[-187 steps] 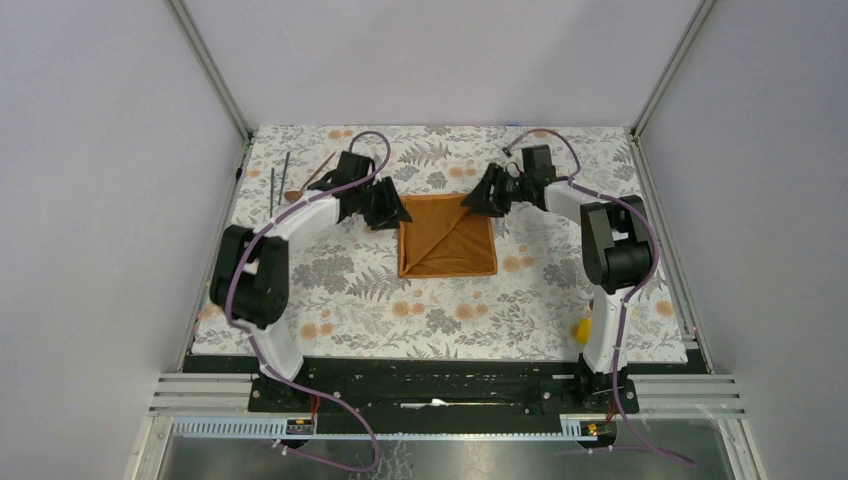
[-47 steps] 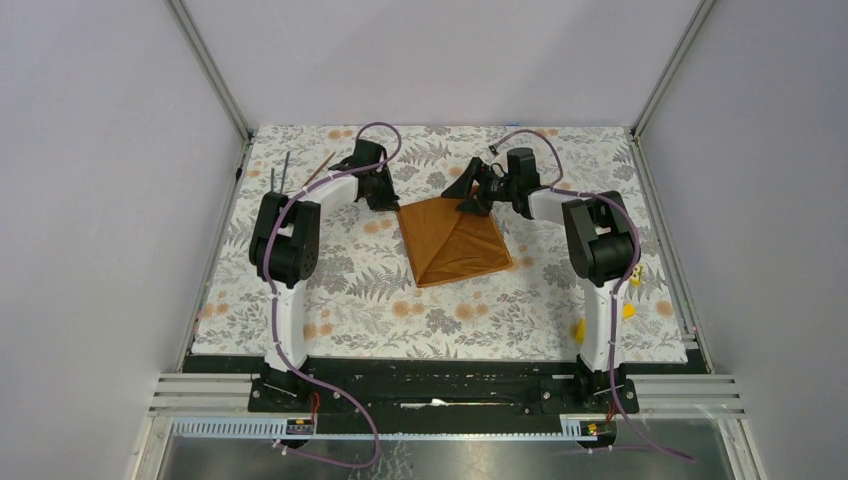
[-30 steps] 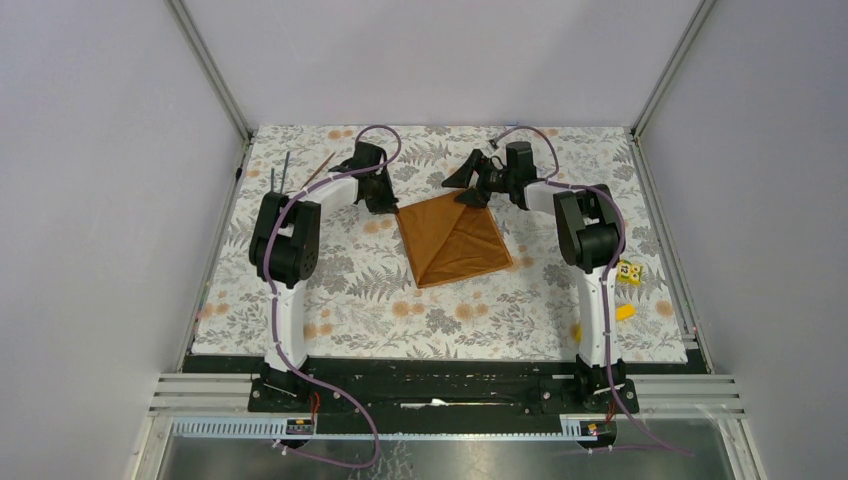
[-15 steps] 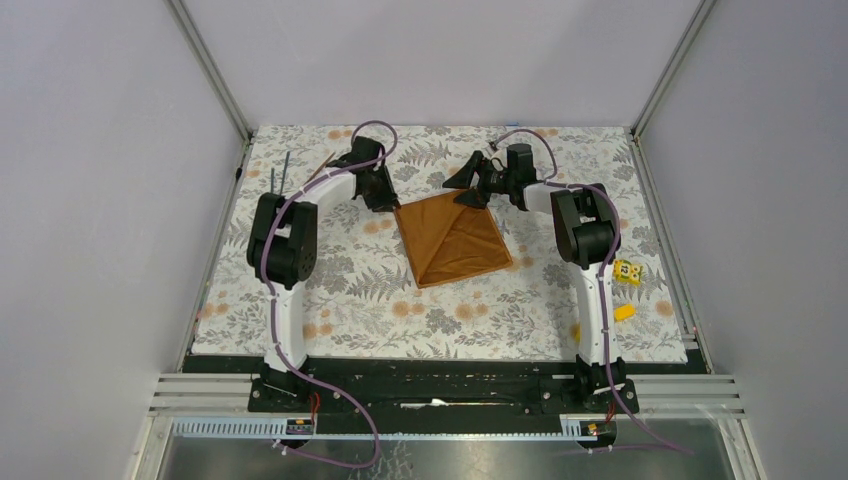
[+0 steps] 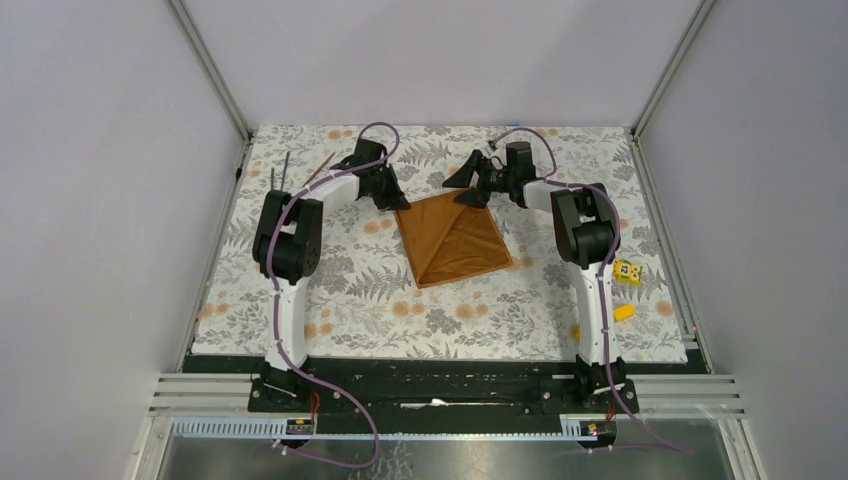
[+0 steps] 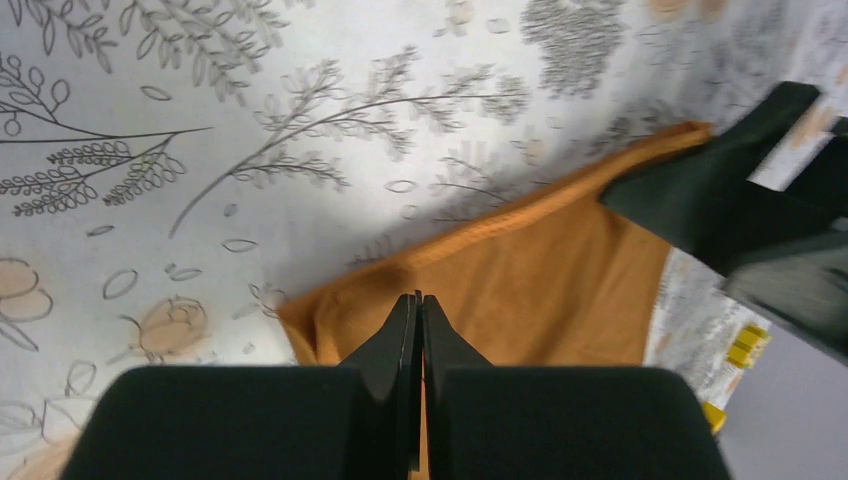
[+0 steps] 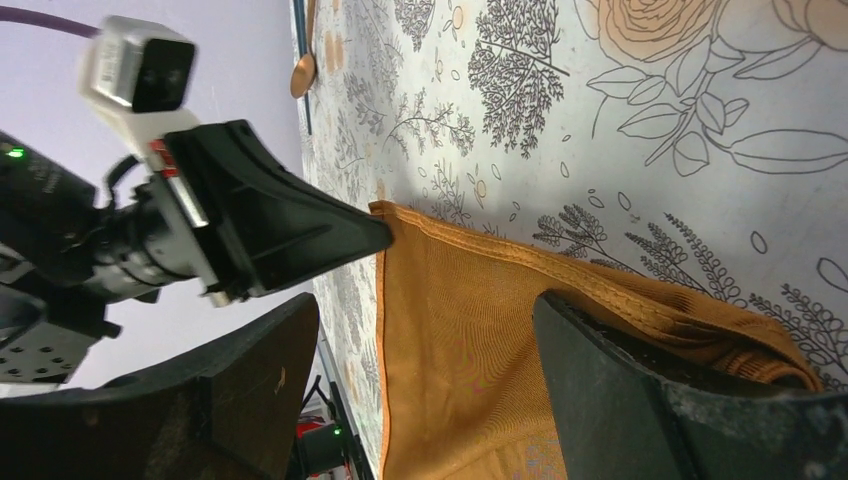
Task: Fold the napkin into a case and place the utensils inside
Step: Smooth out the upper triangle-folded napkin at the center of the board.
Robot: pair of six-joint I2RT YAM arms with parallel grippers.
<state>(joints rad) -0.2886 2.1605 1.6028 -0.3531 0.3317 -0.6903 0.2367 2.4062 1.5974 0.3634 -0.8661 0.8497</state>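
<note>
Centrally on the worktop, which is covered by a floral grey-and-orange tablecloth (image 5: 350,290), a rust-orange napkin (image 5: 455,238) is seen lying flat. It is turned so that one corner points toward the far side, and a diagonal crease is drawn across it from the far corner to the near one. The left pincer (image 5: 397,201) is held at the napkin's left corner. In the left wrist view its two black fingers (image 6: 392,343) are shown pressed together with no gap, their tips set over the edge of the cloth at that corner; whether any cloth is caught between them cannot be told. The right pincer (image 5: 463,190) is positioned at the napkin's far corner with its jaws spread wide and nothing gripped. In the right wrist view the napkin is framed between its two broad fingers (image 7: 640,400), one of which is laid against the thick, layered corner of the cloth. The utensils are found well apart from the napkin, at the far left of the tablecloth: a copper-brown spoon (image 5: 322,167) and two thin dark rods (image 5: 287,165), lying just beside one another. Two small yellow blocks (image 5: 627,270) are seen near the right edge, beside the right arm.
</note>
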